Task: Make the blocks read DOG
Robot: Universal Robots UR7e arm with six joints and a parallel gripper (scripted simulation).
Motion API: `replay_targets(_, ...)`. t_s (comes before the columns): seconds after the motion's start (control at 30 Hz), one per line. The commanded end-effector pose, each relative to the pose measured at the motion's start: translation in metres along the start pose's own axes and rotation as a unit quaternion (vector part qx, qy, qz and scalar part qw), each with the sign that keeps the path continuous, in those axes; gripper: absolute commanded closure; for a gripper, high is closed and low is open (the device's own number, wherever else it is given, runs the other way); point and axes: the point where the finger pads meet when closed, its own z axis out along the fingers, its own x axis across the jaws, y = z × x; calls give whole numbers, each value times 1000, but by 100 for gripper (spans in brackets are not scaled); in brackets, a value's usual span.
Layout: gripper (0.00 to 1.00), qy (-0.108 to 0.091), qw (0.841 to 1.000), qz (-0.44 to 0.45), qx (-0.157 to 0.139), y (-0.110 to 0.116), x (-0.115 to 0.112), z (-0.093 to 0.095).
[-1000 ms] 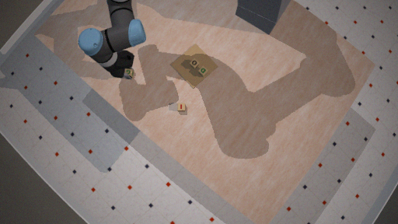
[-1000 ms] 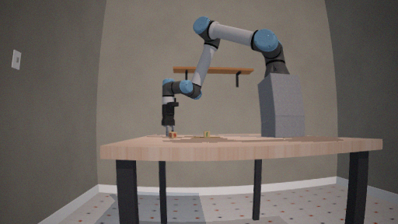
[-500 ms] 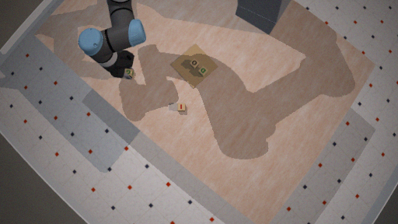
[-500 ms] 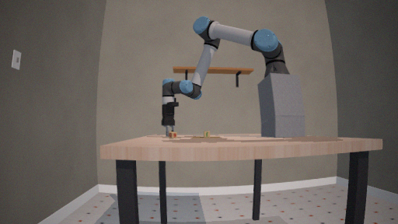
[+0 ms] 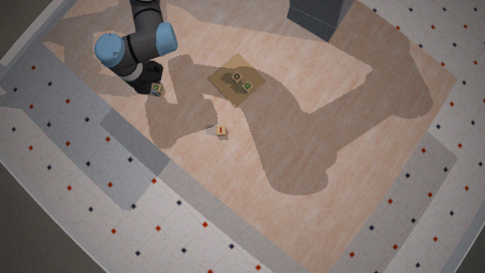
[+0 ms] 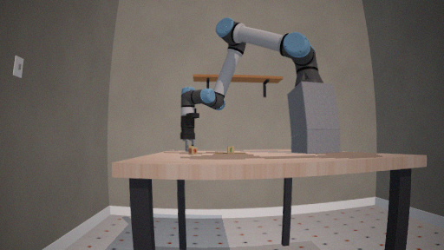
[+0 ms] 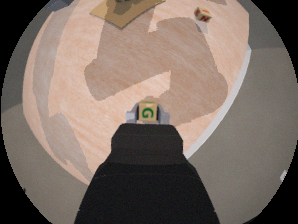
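Black gripper (image 5: 154,88) points straight down over the G block (image 5: 156,88), its jaws partly closed and clamped on the block's sides. In the wrist view the G block (image 7: 148,112) shows a green letter on its top face, right at the tip of the gripper body (image 7: 148,121). From the side, the gripper (image 6: 188,147) reaches down to the table (image 6: 260,167) near its left end; whether the block it holds still touches the wood, I cannot tell.

The held block is off the mat (image 5: 224,84), toward the table edge nearest the arm's elbow, with a stretch of bare wood between it and the mat. The mat is a tan square lying flat, nearer the middle of the table than the pedestal. On it sit two blocks side by side: the O block (image 5: 236,77) and the D block (image 5: 246,85), both with letters on top, close to each other. In the wrist view they appear as a small pair on the mat (image 7: 109,8) at the far side.

A fourth block, the I block (image 5: 221,130), carries a red mark and lies on bare wood, off the mat, toward the table's middle and apart from everything else.
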Motion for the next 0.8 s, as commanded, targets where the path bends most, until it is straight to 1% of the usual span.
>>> replay_targets(0.0,43,1,1000,0,-2,1,1,-17)
replay_targets(0.17,43,1,1000,0,-2,1,1,-49)
replay_targets(0.23,43,1,1000,0,-2,1,1,-49)
replay_targets(0.37,43,1,1000,0,-2,1,1,-75)
replay_targets(0.47,43,1,1000,0,-2,1,1,-89)
replay_targets(0.57,43,1,1000,0,-2,1,1,-95)
replay_targets(0.77,43,1,1000,0,-2,1,1,-96)
